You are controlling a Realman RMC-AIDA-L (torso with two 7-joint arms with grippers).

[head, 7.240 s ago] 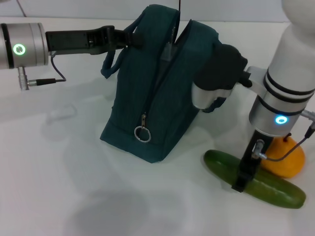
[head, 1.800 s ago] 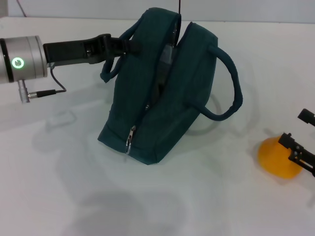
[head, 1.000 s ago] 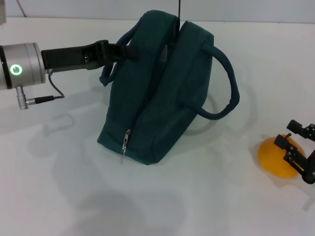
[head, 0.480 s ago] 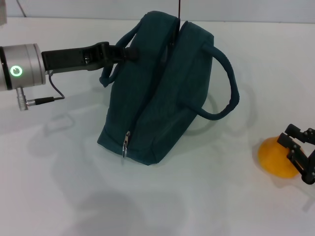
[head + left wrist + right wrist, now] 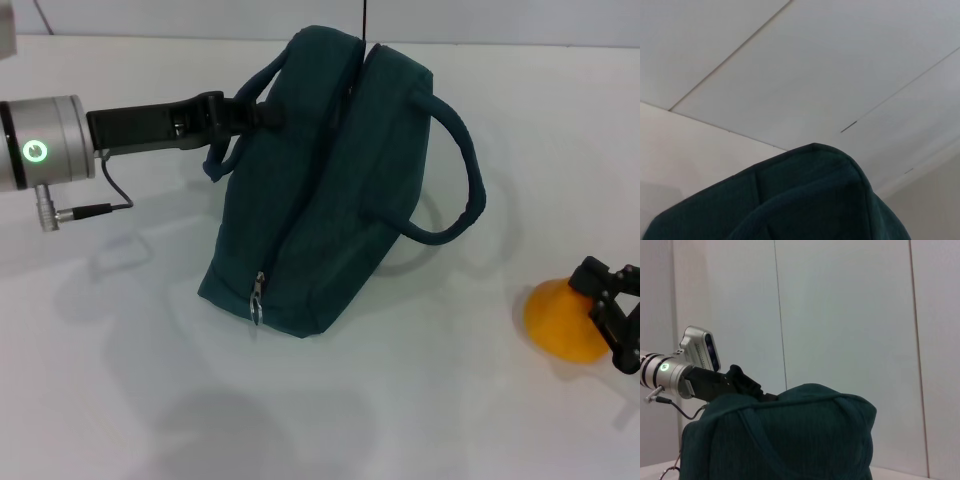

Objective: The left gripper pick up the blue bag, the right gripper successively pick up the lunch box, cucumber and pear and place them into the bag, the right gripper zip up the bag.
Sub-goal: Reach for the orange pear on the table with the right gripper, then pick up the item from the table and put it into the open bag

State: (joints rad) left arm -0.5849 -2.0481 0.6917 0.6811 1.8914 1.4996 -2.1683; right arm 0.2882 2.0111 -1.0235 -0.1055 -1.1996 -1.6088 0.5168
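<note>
The blue bag (image 5: 330,190) stands upright mid-table with its top slit narrowly parted and its zipper pull (image 5: 258,300) low on the near end. My left gripper (image 5: 252,113) is shut on the bag's left handle; the bag's top also fills the left wrist view (image 5: 805,200) and shows in the right wrist view (image 5: 790,440). The orange pear (image 5: 558,322) lies at the right. My right gripper (image 5: 603,312) is nearly shut, its fingers at the pear's right side. The lunch box and cucumber are out of view.
The bag's right handle (image 5: 465,170) loops out toward the right. A cable (image 5: 95,205) hangs from the left wrist. The white table (image 5: 400,420) stretches in front of the bag. A pale wall fills the background of both wrist views.
The cucumber seen beside the pear earlier is gone from the table. My right gripper has come in from the right edge and closed in on the pear. The bag and left arm shifted slightly.
</note>
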